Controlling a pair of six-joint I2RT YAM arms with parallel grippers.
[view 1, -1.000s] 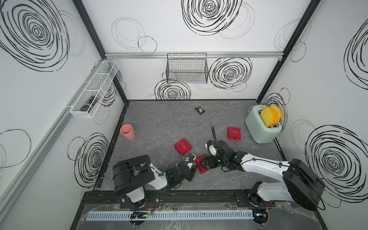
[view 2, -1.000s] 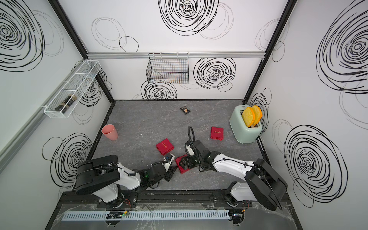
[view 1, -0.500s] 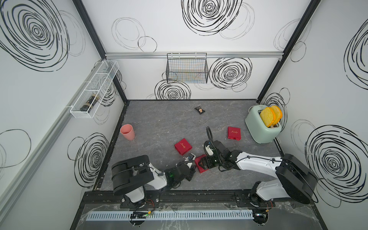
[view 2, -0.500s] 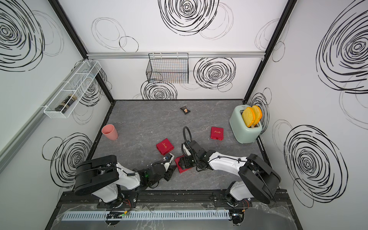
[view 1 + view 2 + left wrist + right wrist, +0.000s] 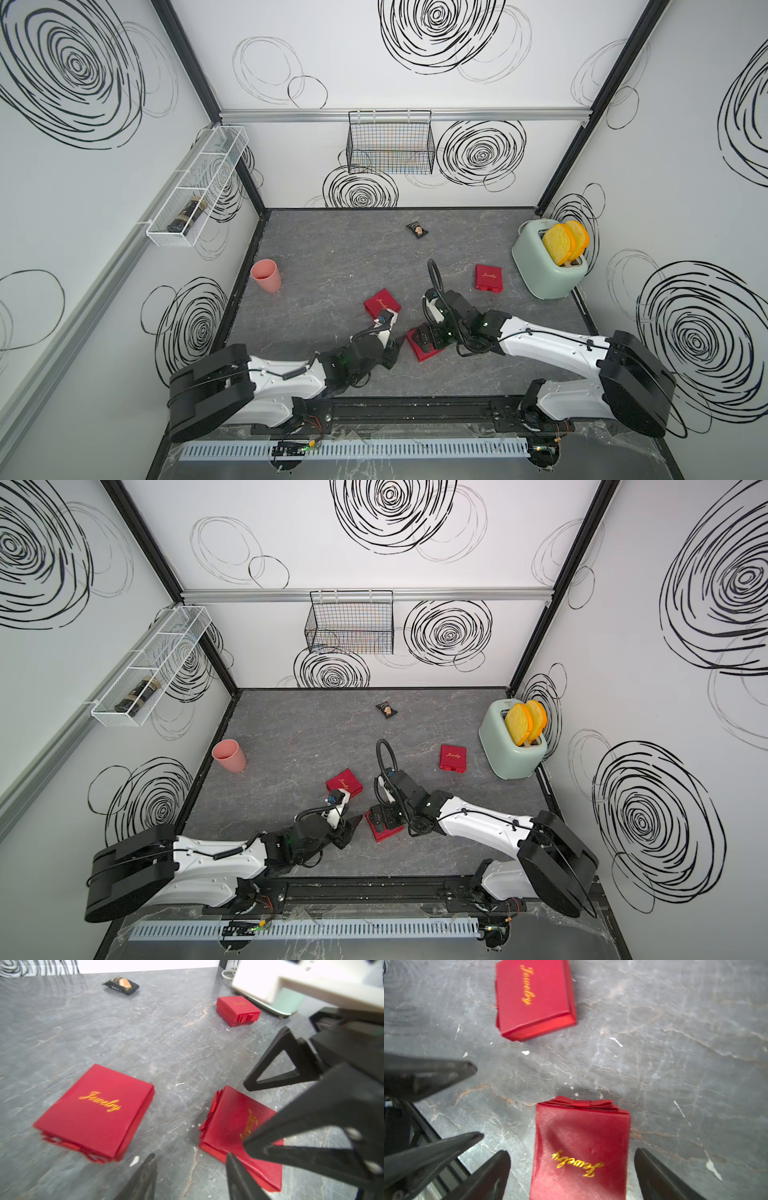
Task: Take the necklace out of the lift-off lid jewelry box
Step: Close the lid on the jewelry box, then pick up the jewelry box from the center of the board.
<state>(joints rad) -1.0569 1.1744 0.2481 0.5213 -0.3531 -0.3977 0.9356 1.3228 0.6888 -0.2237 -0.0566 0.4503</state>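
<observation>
A shut red jewelry box [image 5: 424, 351] [image 5: 581, 1147] with gold "Jewelry" lettering lies near the front middle of the table, its lid on. My right gripper [image 5: 430, 337] [image 5: 572, 1152] stands open over it, one finger on each side of the lid, with a gap at both sides. My left gripper [image 5: 397, 347] [image 5: 190, 1155] is open and empty, low over the table just left of that box. In the left wrist view one of its fingertips [image 5: 229, 1157] is at the box's near edge. The necklace is hidden.
A second red box [image 5: 382, 304] lies just behind the left gripper and a third [image 5: 488, 277] sits back right, near a mint toaster [image 5: 548, 266]. A pink cup [image 5: 266, 276] stands at the left and a black packet [image 5: 417, 230] lies at the back.
My right gripper has slid a little to the left over the front box and opened wider. My left gripper has opened somewhat. The boxes have not moved.
</observation>
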